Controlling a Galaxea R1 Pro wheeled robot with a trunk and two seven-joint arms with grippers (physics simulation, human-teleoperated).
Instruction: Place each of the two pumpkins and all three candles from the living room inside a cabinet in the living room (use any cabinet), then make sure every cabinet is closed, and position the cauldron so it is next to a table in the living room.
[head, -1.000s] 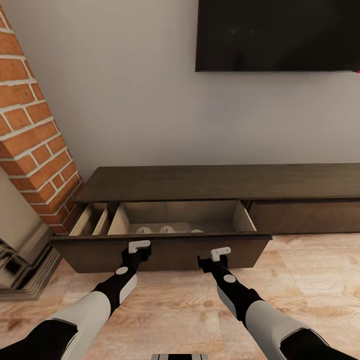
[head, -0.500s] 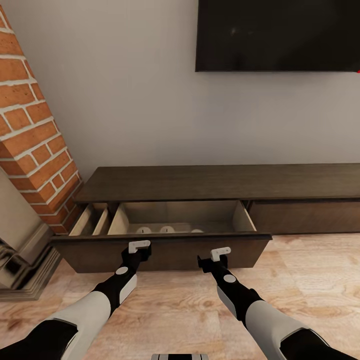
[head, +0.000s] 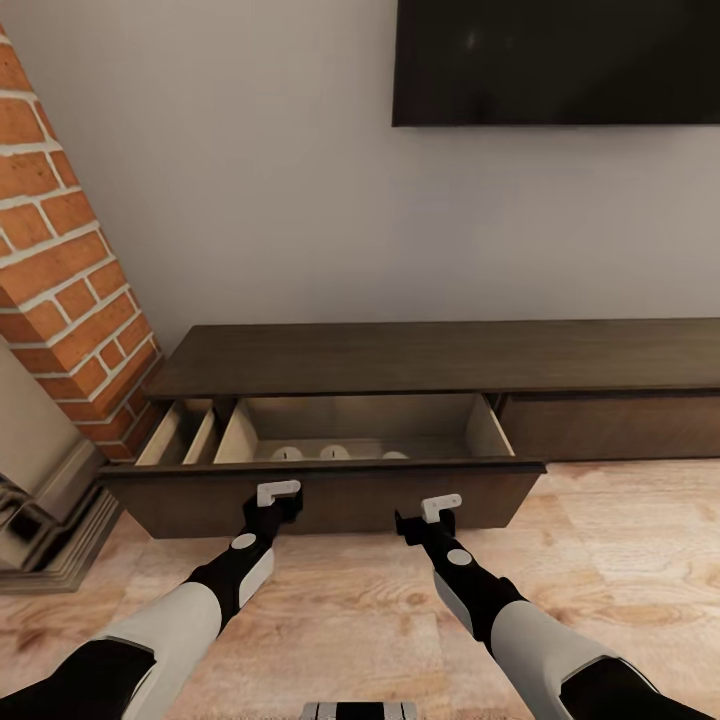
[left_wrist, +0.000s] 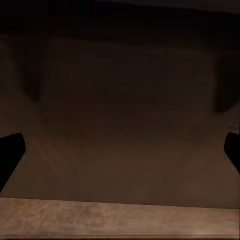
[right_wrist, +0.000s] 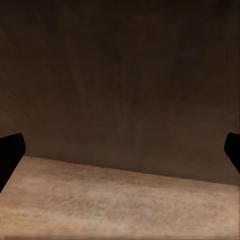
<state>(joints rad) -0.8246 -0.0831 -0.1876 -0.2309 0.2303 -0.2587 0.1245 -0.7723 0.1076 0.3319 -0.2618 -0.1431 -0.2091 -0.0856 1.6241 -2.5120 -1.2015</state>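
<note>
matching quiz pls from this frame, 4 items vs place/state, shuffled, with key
Things:
1. candles
2. drawer
3. TV
4. fireplace

Places or states:
A. hung on the wall above the cabinet
B. red brick, beside the cabinet's end on the robot's left
C. pulled out, both grippers close in front of its dark face
D. in a row inside the pale drawer, only their tops showing

Pairs: 1-D, 2-C, 3-A, 4-B

The left gripper and right gripper both face the drawer front, jaws spread in the wrist views.
</note>
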